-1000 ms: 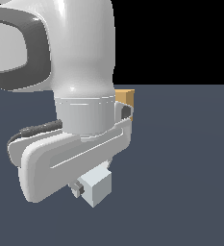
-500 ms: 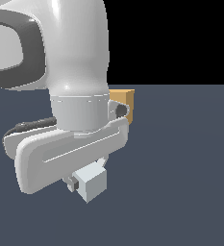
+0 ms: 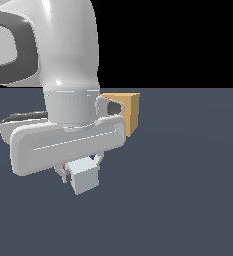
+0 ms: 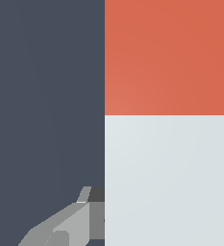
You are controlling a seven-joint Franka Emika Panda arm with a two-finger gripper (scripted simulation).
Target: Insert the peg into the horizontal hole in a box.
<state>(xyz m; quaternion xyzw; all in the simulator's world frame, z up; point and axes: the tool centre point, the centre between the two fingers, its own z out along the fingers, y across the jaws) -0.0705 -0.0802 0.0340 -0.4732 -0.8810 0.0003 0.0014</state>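
Gripper (image 3: 79, 170) sits low in the exterior view, under the big white wrist. Peg (image 3: 85, 178) is held in it: the square white-grey end pokes out toward roughly 5 o'clock of the hand, with a sliver of red visible behind at about 9 o'clock of that end. The wrist view confirms the hold; the peg (image 4: 165, 120) fills most of the right half of the frame, red-orange part and white-grey part meeting at a straight seam, and a grey finger (image 4: 68, 223) lies against its side. So the jaws are clamped on the peg.

Box (image 3: 127, 112) is tan, standing on the dark floor (image 3: 188, 175) at about 1 o'clock from the peg, partly hidden behind the arm (image 3: 63, 60). Peg and box are apart. The hole is not visible in either view; the face shown is plain.

Progress, as I judge it: the grasp is done and the peg appears lifted clear of the floor. Left to do: bring the peg round to the holed face, line it up level with the opening, push it in. Which end leads cannot be told.
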